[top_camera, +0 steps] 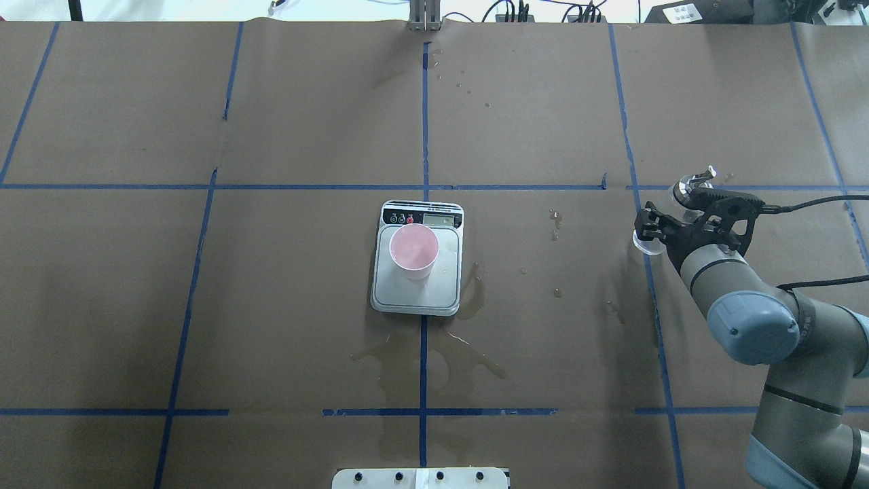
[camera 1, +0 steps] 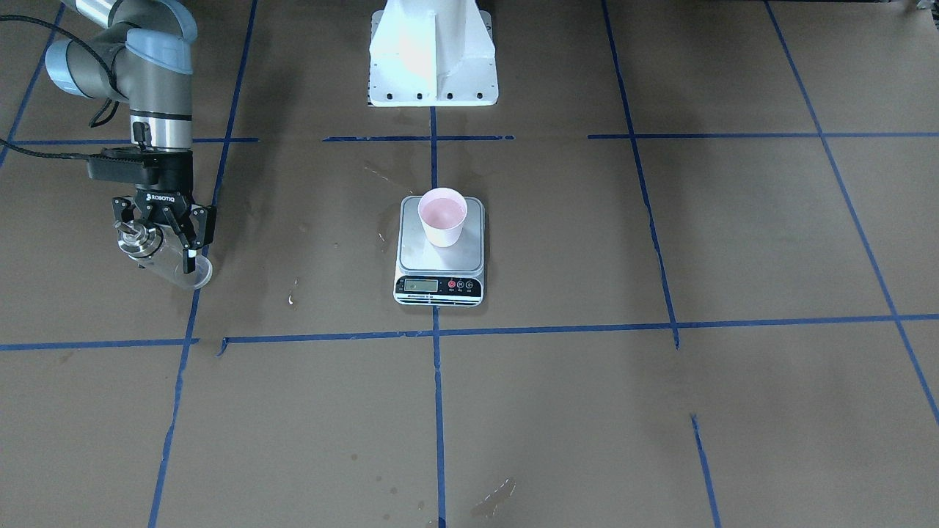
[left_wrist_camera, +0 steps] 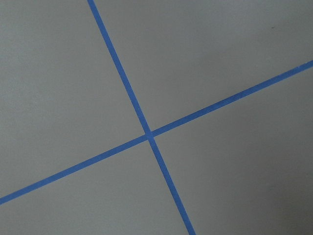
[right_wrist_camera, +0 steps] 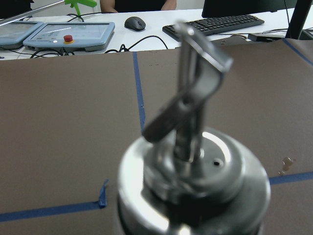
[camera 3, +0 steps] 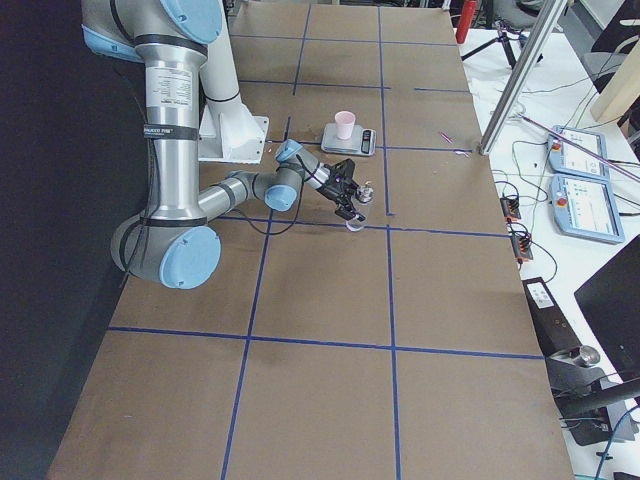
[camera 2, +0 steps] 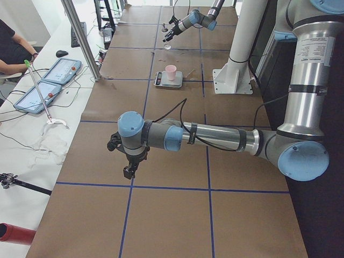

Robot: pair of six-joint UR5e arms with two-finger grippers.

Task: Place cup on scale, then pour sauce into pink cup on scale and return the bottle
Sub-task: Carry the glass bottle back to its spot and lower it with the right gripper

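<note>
The pink cup stands upright on the steel scale at the table's middle, with no sauce to be seen inside it. My right gripper is shut on the clear bottle far to the robot's right of the scale. The bottle is tilted, its base low over the table. Its silver collar and spout fill the right wrist view. My left gripper shows only in the exterior left view, above bare paper, and I cannot tell whether it is open or shut.
Brown paper with blue tape lines covers the table. Wet stains spread around the scale. The white robot base stands behind the scale. Tablets, a keyboard and a seated person are beyond the far edge.
</note>
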